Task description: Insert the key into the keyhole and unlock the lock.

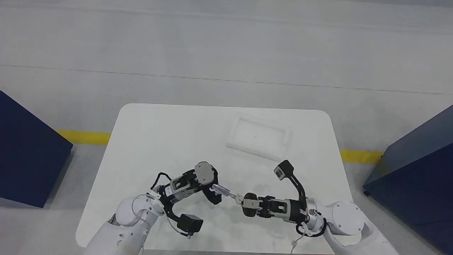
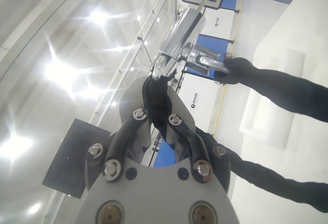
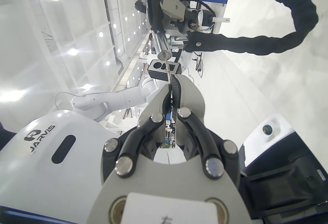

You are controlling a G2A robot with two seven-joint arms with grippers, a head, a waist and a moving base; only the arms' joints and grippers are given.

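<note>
Two claws share the job. The left claw [image 2: 160,76] is clamped shut on the chrome lock [image 2: 179,38], holding it raised above the desk [image 1: 141,149], apparently to steady the keyhole end. Right of the lock, the right claw [image 3: 171,81] pinches the key [image 3: 167,68], whose tip is at the lock's end face; whether it is seated, I cannot tell. Beyond the lock lies a shallow white tray [image 1: 258,134], with grey floor [image 1: 212,35] around.

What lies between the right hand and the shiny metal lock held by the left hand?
Only the thin metal key: the right hand pinches it, and its tip meets the end of the shiny cylindrical metal lock. The right wrist view shows this.
</note>
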